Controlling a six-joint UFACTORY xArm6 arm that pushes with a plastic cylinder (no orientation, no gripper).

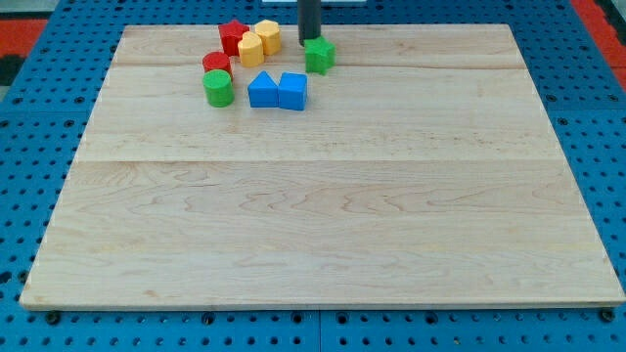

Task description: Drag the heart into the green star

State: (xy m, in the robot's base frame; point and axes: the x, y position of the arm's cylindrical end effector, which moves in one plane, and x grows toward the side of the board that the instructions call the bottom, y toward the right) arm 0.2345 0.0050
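The green star (319,56) lies near the view's top, right of the block cluster. My tip (309,39) stands just behind the star at its upper left, touching or nearly touching it. Two yellow blocks sit to the left: one (268,35) nearer the star and one (250,48) lower left of it; which is the heart I cannot tell for sure. A red star (233,36) is left of them.
A red cylinder (216,64) and a green cylinder (218,88) sit at the cluster's left. A blue triangular block (262,90) and a blue cube (292,90) lie side by side below the star. The wooden board (323,215) ends at a blue pegboard.
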